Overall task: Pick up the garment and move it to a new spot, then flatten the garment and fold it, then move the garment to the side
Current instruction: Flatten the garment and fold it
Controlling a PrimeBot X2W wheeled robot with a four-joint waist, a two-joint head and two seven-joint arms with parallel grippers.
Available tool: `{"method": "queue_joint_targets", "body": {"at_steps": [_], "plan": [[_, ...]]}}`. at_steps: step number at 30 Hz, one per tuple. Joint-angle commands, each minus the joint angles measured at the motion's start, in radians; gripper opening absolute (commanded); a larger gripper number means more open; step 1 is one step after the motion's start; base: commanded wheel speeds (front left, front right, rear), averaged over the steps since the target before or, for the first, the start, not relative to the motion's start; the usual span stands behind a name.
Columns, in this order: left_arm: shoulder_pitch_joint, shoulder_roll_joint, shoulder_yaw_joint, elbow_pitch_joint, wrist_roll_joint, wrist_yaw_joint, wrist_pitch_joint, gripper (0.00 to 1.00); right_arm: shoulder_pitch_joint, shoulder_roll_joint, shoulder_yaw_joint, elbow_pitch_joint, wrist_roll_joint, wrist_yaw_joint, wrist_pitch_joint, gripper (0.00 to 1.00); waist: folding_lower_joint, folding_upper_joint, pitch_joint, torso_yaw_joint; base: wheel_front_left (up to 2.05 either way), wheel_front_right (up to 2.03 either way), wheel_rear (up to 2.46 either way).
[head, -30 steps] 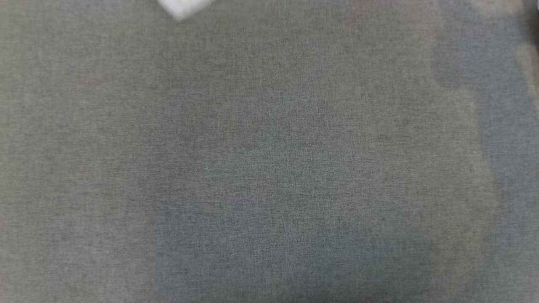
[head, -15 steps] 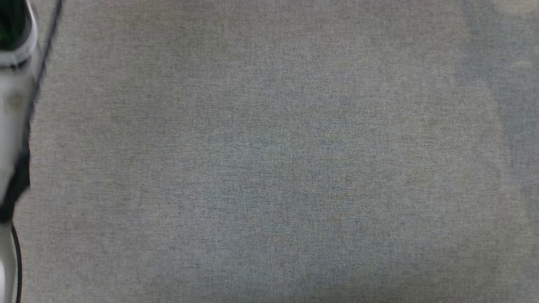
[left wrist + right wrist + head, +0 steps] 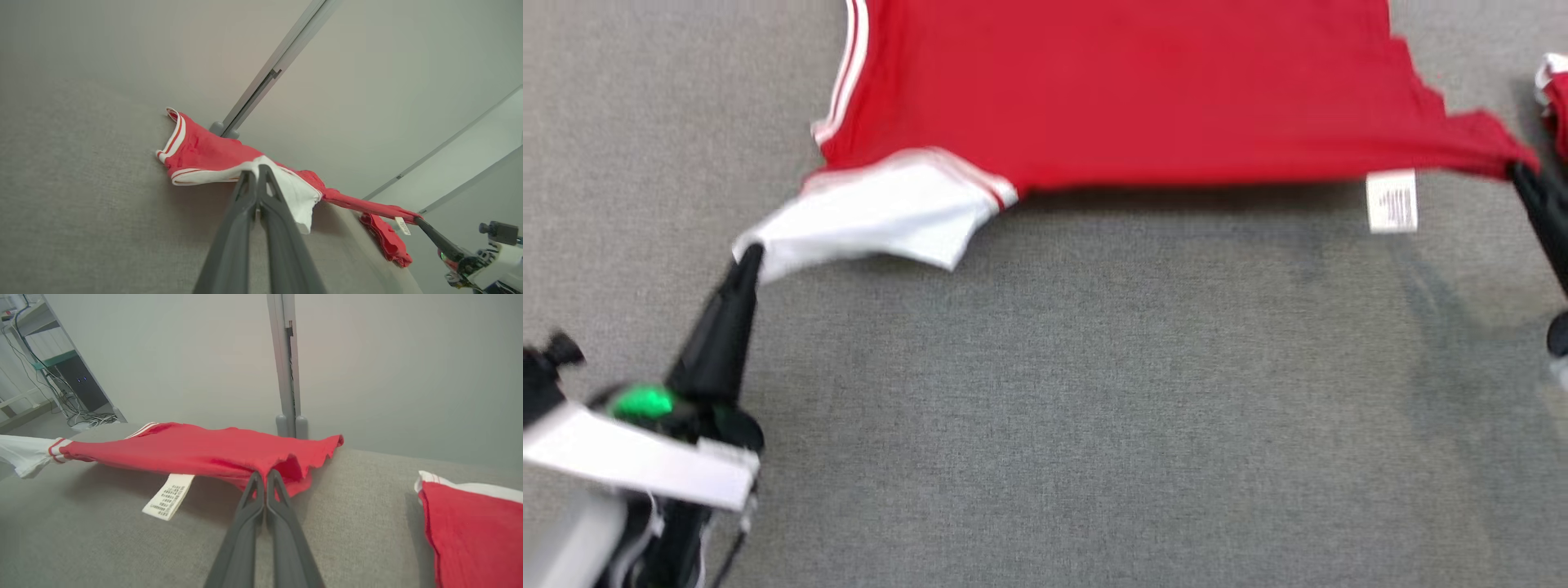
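Observation:
A red garment [image 3: 1127, 90] with white sleeves and white-striped trim hangs stretched just above the grey fabric table [image 3: 1045, 392]. My left gripper [image 3: 752, 251] is shut on its white sleeve [image 3: 874, 214] at the left. In the left wrist view that gripper [image 3: 258, 168] pinches the same white cloth [image 3: 294, 192]. At the right edge my right gripper [image 3: 1515, 170] is shut on the red hem corner. The right wrist view shows its fingertips [image 3: 264, 474] closed on the red hem [image 3: 282, 461]. A white care label [image 3: 1392, 201] dangles under the hem, and the label [image 3: 168, 496] shows there too.
A second red-and-white garment [image 3: 470, 526] lies on the table to the right, its edge [image 3: 1553, 90] at the head view's far right. A grey post [image 3: 288, 367] and a pale wall stand behind the table. Cables and shelving [image 3: 49, 375] are at the far left.
The head camera has shifted: the earlier frames held bare grey table, and now the stretched garment and both grippers are in view.

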Motion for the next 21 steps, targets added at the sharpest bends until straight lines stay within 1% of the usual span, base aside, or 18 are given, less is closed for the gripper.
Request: {"method": "queue_joint_targets", "body": {"at_steps": [1,7,13,16,17,18,19,21], "plan": [[0.067,0.010,-0.002,-0.036,-0.003,0.016,-0.008,0.00,0.066,-0.013,-0.031,-0.016,0.019,-0.002,-0.007,0.00,0.0000,-0.0001,-0.051,-0.012,0.00,0.00,0.00],[0.238,0.022,-0.044,-0.155,-0.017,0.072,0.001,0.00,0.270,-0.004,-0.124,-0.069,0.010,-0.002,-0.006,0.00,0.0000,-0.0001,-0.112,-0.028,0.00,0.00,0.00],[0.353,0.050,-0.067,-0.296,-0.021,0.146,0.021,0.00,0.447,-0.014,-0.217,-0.129,-0.021,-0.002,-0.006,0.00,0.0000,-0.0001,-0.139,-0.041,0.00,0.00,0.00],[0.391,0.067,-0.064,-0.361,-0.024,0.183,0.029,0.00,0.521,-0.017,-0.265,-0.157,-0.033,-0.002,-0.006,0.00,0.0000,-0.0001,-0.145,-0.047,0.00,0.00,0.00],[0.391,0.067,-0.064,-0.361,-0.024,0.183,0.029,0.00,0.521,-0.017,-0.265,-0.157,-0.033,-0.002,-0.006,0.00,0.0000,-0.0001,-0.145,-0.047,0.00,0.00,0.00],[0.396,0.068,-0.058,-0.394,-0.032,0.198,0.034,0.00,0.550,-0.011,-0.295,-0.167,-0.037,-0.002,-0.006,0.00,0.0000,-0.0001,-0.146,-0.049,0.00,0.00,0.00],[0.396,0.068,-0.058,-0.394,-0.032,0.198,0.034,0.00,0.550,-0.011,-0.295,-0.167,-0.037,-0.002,-0.006,0.00,0.0000,-0.0001,-0.146,-0.049,0.00,0.00,0.00],[0.380,0.063,-0.053,-0.402,-0.038,0.208,0.036,0.00,0.566,0.007,-0.310,-0.168,-0.044,-0.002,-0.006,0.00,0.0000,-0.0001,-0.146,-0.049,0.00,0.00,0.00]]}}
